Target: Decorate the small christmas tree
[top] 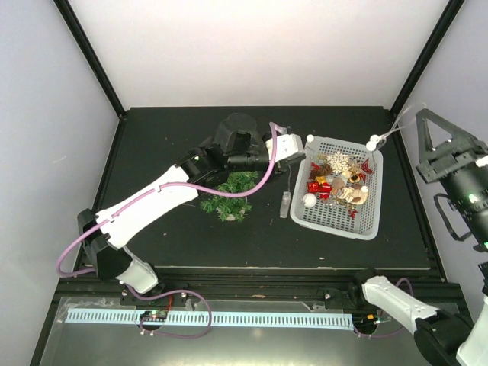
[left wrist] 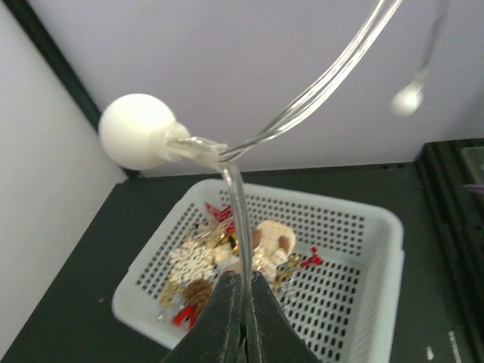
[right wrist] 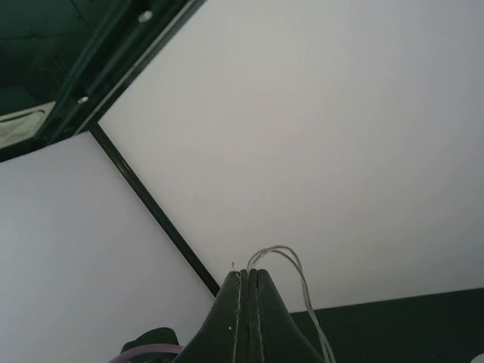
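Observation:
The small christmas tree (top: pixel 231 200) stands mid-table, its top partly hidden under my left arm. A clear light string (top: pixel 396 126) with round white bulbs (left wrist: pixel 138 131) runs above the white mesh basket (top: pixel 368 221) of ornaments. My left gripper (top: pixel 303 153) hovers at the basket's left edge, shut on the string (left wrist: pixel 243 227) just below a bulb. High at the right, my right gripper (top: pixel 421 113) is shut on the string's other end (right wrist: pixel 301 274). The string hangs slack between the two grippers.
The basket (left wrist: pixel 378 242) holds a white snowflake (left wrist: pixel 190 261), red bows, gold pieces and a pinecone. A small clear piece (top: pixel 285 203) lies on the black table between tree and basket. Pale walls close in the sides and back.

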You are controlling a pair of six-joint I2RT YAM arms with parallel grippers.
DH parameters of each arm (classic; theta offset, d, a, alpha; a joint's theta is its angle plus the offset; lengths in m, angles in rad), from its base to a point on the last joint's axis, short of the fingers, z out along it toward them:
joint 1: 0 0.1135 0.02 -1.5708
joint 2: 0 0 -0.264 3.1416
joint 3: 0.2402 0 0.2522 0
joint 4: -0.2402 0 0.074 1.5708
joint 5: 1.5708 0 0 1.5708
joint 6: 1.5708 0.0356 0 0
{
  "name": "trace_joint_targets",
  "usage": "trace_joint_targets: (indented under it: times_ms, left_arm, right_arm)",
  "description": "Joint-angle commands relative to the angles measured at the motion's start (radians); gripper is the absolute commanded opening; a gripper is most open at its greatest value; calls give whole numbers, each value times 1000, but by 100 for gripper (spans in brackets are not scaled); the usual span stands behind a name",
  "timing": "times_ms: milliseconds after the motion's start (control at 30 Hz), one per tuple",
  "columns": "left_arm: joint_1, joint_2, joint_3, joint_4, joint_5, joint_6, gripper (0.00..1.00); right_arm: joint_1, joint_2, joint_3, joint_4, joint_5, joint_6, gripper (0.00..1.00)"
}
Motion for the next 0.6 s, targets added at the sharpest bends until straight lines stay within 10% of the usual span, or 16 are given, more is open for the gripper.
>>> trace_joint_targets:
  times_ms: [0,567]
  left_arm:
    - [26,5,32,-84,-125,29,2]
    - [17,-203,162,-333,389,79,2]
  right_arm:
    - [2,-69,-36,109,58,-15,1]
    - [2,-128,-370,-2,202,6,4]
